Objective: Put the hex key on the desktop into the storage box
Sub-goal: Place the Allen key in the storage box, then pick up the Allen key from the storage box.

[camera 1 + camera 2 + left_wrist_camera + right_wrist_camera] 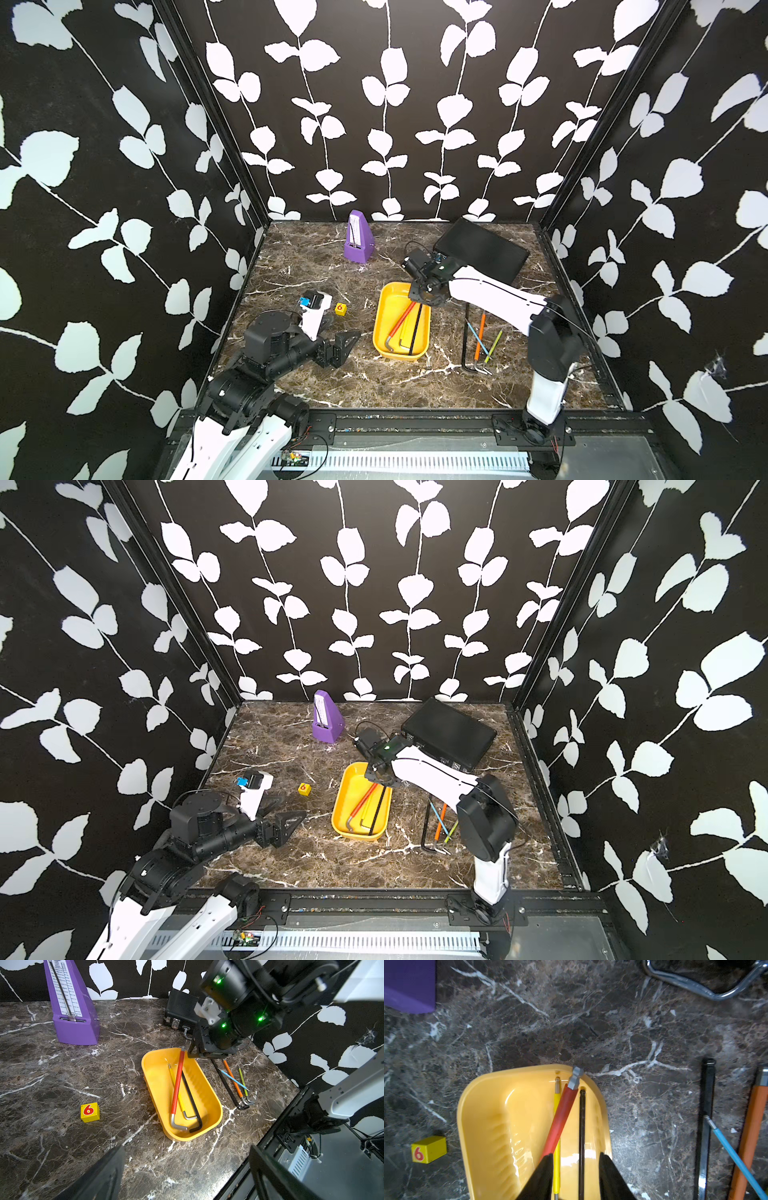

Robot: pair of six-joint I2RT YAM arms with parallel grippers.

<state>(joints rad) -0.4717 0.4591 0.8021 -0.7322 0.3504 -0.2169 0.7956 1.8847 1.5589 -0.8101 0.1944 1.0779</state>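
The red hex key [560, 1118] lies slanted in the storage box [483, 1126]. Its grey tip rests on the rim ahead of the right gripper [575, 1157], and its shaft passes under one of the fingers [544, 1172]. Those fingers stand spread above the box, pinching nothing. Below the gap between them lie the yellow hex key [556, 1105] and the thin black hex key [582, 1122]. Beside them on the desktop [591, 1022] lie a thick black hex key [707, 1088], a blue hex key [733, 1153], an orange hex key [751, 1126] and a green hex key [243, 1081]. The left gripper [283, 816], well apart from the box, is spread too.

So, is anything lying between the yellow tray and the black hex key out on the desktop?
No. Only bare desktop separates the tray from the black hex key; the right wrist view shows that stretch plainly.
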